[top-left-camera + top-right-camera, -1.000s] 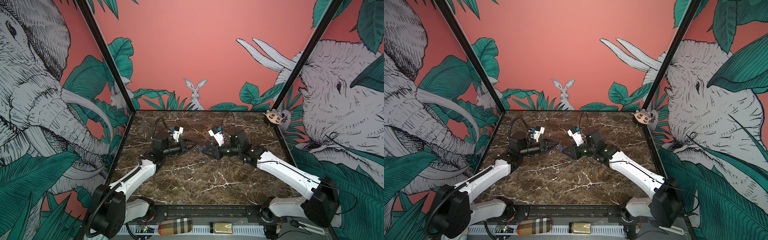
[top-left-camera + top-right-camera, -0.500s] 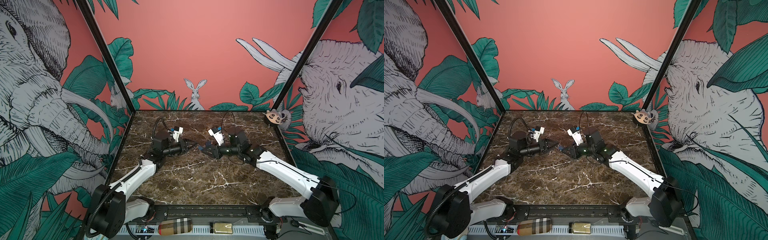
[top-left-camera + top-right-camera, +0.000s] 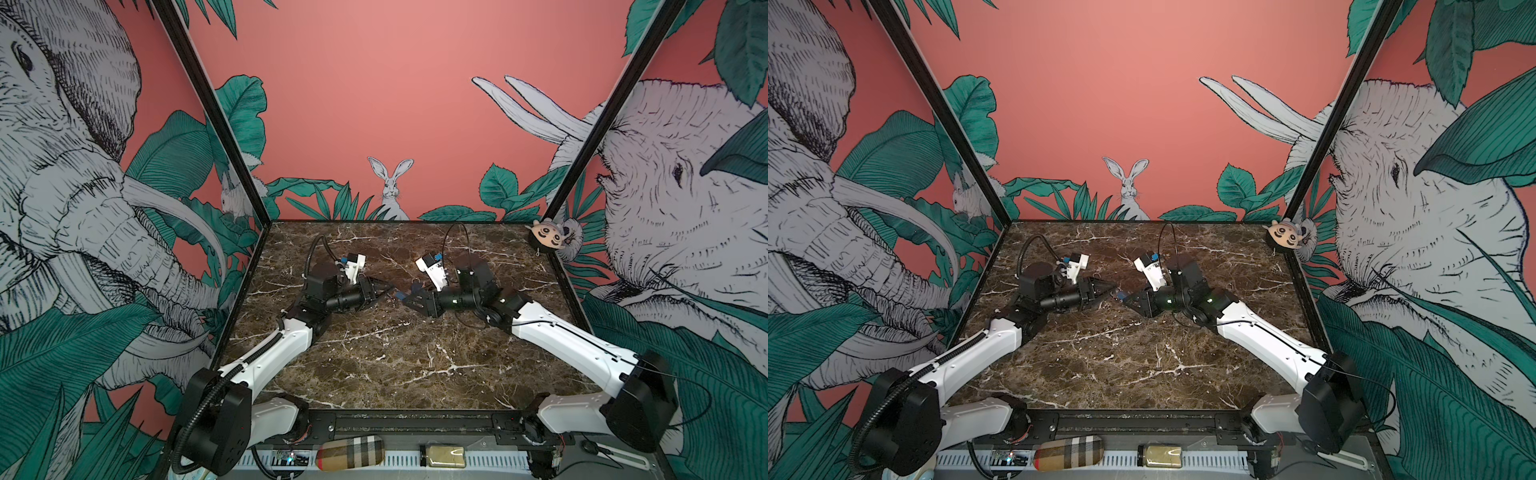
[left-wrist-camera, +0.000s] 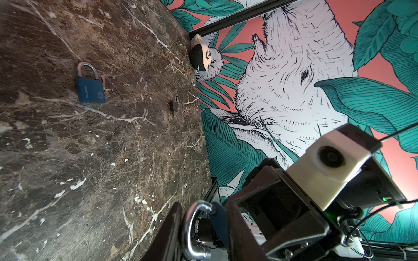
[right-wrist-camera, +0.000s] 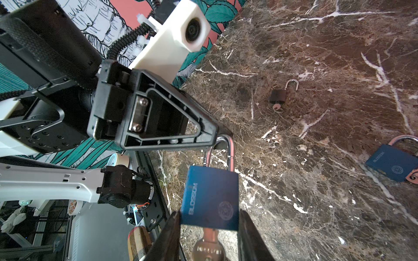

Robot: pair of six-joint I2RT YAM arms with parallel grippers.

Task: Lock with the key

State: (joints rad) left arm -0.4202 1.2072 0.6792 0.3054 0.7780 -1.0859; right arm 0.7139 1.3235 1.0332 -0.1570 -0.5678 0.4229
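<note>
**Between the two grippers, mid-table: padlock held, locking unconfirmed**

At the right gripper (image 5: 209,218), the jaws are closed on the blue body of the padlock (image 5: 210,196). Both fingers (image 5: 247,237) press its narrow sides, and the shackle (image 5: 230,153) points away from the wrist. Its key (image 5: 207,248) sits in the keyway at the base, between those fingers.

Opposite, the left gripper (image 5: 222,137) meets the shackle at its bow, jaws narrow. The left wrist view shows the bow lying against one finger (image 4: 170,228). Pinched or only touching: cannot tell.

Both top views put the two grippers nose to nose over the marble table (image 3: 395,365), about midway between its sides, with the padlock between them.

Status, judged: pick-up done, key inserted, both arms engaged. Whether the shackle's free leg is seated in the body: cannot tell. Left to do: press the shackle home if it is open, turn the key, withdraw it.

Lying apart from the work are a second blue padlock (image 5: 393,163), key beside its body, and a small black padlock (image 5: 278,96), shackle open, key at its base.
</note>
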